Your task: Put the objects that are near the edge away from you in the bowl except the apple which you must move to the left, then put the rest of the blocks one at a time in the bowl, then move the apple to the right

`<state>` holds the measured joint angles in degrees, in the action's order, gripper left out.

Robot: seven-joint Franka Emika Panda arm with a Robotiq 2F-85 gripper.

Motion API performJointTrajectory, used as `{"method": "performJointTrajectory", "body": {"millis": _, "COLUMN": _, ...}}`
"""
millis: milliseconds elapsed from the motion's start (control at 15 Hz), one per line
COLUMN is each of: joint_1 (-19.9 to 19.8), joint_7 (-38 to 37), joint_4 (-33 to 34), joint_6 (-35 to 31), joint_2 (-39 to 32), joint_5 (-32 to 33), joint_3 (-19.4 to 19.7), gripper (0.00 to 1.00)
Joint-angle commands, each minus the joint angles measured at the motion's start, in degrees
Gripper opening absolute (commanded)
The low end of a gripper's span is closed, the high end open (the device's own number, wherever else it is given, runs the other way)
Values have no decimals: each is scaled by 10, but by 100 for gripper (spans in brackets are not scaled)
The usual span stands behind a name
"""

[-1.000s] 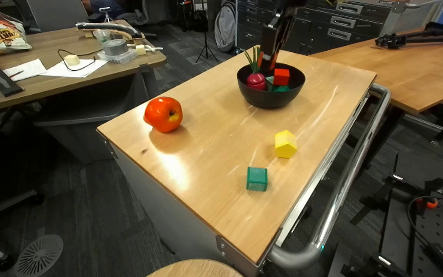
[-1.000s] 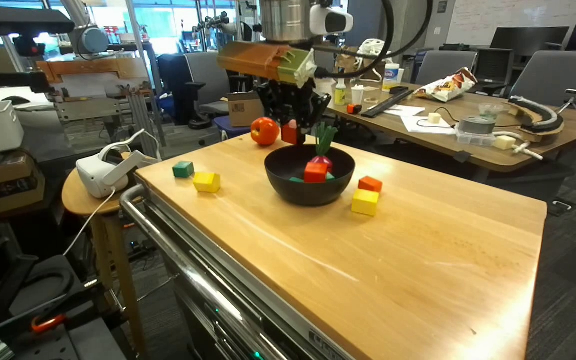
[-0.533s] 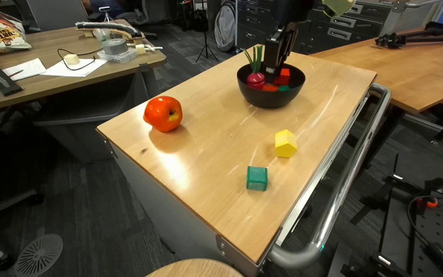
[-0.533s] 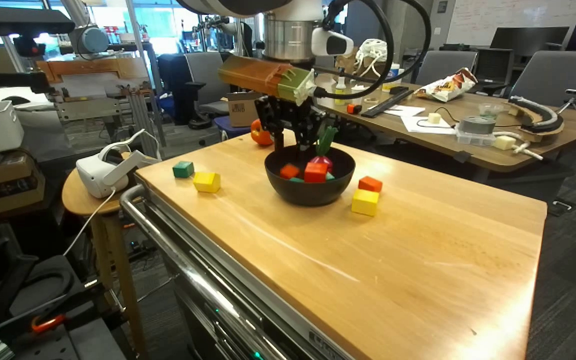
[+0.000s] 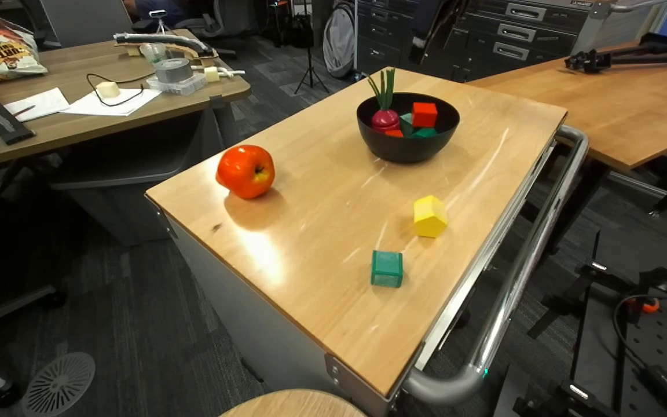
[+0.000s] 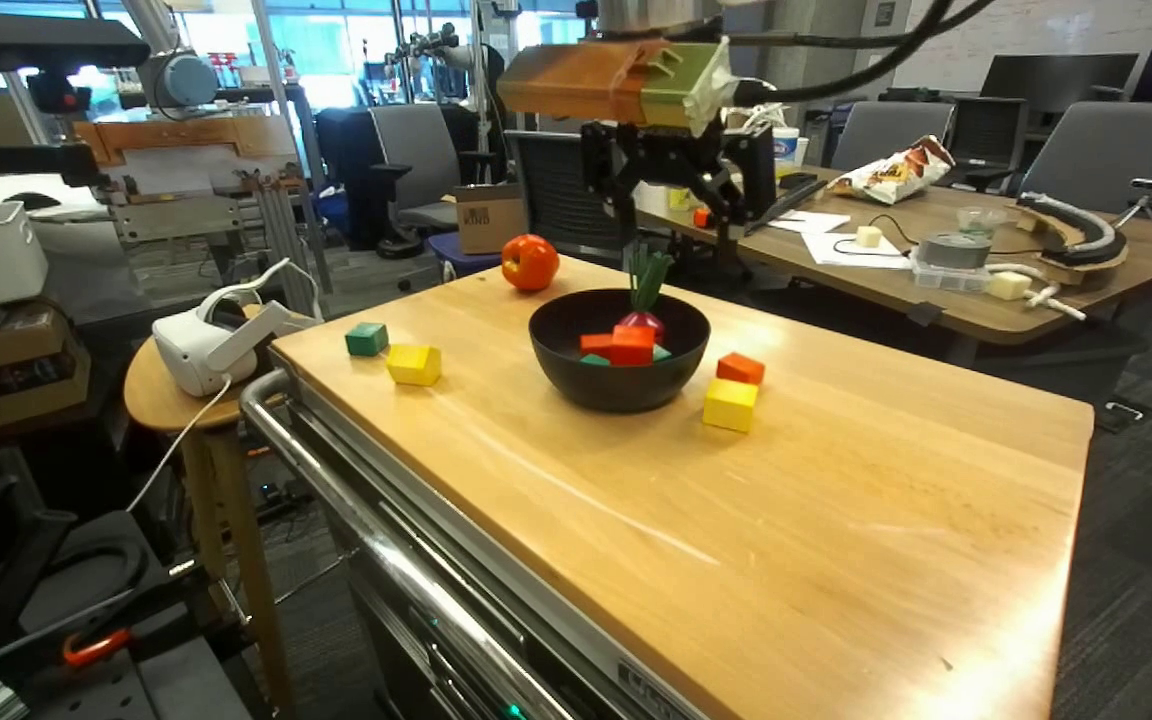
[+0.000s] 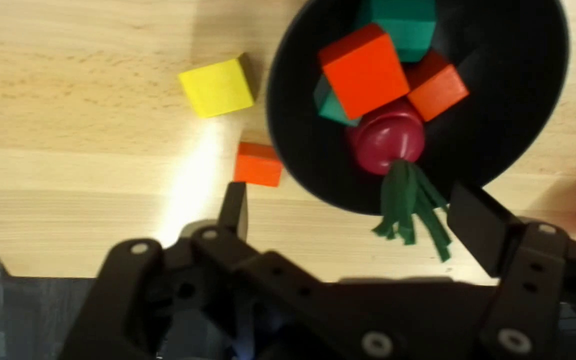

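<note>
Black bowl (image 6: 620, 390): one; dark red toy fruit (image 7: 390, 140) with green stalk (image 7: 403, 200): one; apple (image 5: 246, 172), red-orange: one; red-orange blocks (image 7: 365, 70): three — two in the bowl, one on the tabletop (image 6: 836, 540); green blocks (image 5: 387, 269): three — two in the bowl, one on the tabletop; yellow blocks (image 6: 731, 404): two, both on the tabletop; blocks of all colours together: eight, four in the bowl and four on the tabletop; gripper (image 7: 353, 217): one, with two fingers (image 7: 483, 230); metal bar handle (image 5: 517, 289): one; white headset (image 6: 201, 345): one; snack bag (image 6: 896, 170): one; wooden stool (image 6: 161, 405): one
</note>
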<state>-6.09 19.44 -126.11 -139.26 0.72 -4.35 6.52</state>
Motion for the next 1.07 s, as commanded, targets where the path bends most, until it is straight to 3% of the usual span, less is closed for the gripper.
{"method": "performJointTrajectory", "body": {"millis": 0, "joint_1": -23, "joint_7": 7, "joint_4": 0, "joint_6": -30, "joint_2": -3, "joint_5": 0, "joint_3": 23, "gripper": 100}}
{"method": "performJointTrajectory", "body": {"millis": 600, "joint_1": -61, "joint_7": -40, "joint_4": 32, "joint_6": -41, "joint_2": -90, "joint_5": -115, "joint_3": 36, "gripper": 100}}
{"method": "performJointTrajectory", "body": {"millis": 1000, "joint_1": -66, "joint_7": -62, "joint_4": 62, "joint_6": -49, "joint_2": -138, "joint_5": -141, "joint_3": 24, "gripper": 100}}
